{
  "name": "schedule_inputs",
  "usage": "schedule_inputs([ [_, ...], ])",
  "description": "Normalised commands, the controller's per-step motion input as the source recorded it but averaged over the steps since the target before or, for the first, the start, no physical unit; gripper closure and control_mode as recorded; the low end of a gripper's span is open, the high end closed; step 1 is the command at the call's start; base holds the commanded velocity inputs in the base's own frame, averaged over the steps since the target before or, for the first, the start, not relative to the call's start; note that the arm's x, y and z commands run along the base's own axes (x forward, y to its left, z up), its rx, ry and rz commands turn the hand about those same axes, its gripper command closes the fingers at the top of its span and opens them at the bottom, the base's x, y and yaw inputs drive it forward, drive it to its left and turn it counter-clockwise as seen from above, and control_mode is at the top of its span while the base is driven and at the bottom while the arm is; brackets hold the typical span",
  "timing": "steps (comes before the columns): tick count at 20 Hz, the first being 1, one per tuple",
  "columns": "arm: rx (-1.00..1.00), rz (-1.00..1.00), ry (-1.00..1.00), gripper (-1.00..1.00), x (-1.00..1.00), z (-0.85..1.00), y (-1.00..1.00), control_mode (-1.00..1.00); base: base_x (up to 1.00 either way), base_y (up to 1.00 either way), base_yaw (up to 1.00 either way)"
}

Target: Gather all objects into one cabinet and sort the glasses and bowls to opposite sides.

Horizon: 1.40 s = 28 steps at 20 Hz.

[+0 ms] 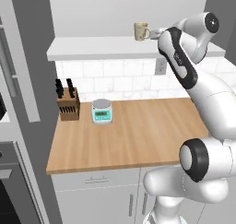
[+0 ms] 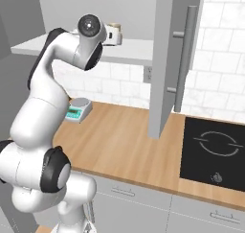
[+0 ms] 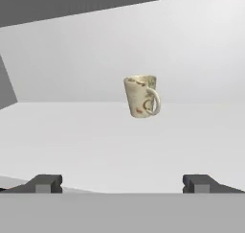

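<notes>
Arm reaches up to cabinet height, forearm angled toward the shelf (image 1: 92,48). Gripper (image 3: 122,183) level, fingers spread wide, holding nothing. Cream mug (image 3: 142,96) stands upright on the white shelf floor ahead of it, apart from the fingers, handle toward the hand.

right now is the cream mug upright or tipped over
Upright: the cream mug stands on its base on the white shelf floor, rim up, handle sideways.

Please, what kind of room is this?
Most likely a home kitchen: a wooden counter with a knife block and a kitchen scale, and a black cooktop beside it.
</notes>
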Motion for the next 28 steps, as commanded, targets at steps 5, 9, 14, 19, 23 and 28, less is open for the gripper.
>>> schedule_inputs([
  [5,0.00,0.02,-0.03,-1.00,0.11,0.01,-0.16,-1.00,0.00,0.00,0.00],
  [9,0.00,0.00,0.02,-1.00,0.42,0.00,0.00,-1.00,0.00,0.00,0.00],
  [14,0.00,0.00,0.03,-1.00,0.45,0.00,0.00,-1.00,0.00,0.00,0.00],
  [19,0.00,0.00,0.11,-1.00,0.34,0.00,0.00,-1.00,0.00,0.00,0.00],
  [23,0.00,0.01,0.06,-1.00,0.41,0.00,-0.02,-1.00,0.00,0.00,0.00],
  [28,0.00,0.02,0.00,-1.00,0.31,0.00,0.00,-1.00,0.00,0.00,0.00],
])
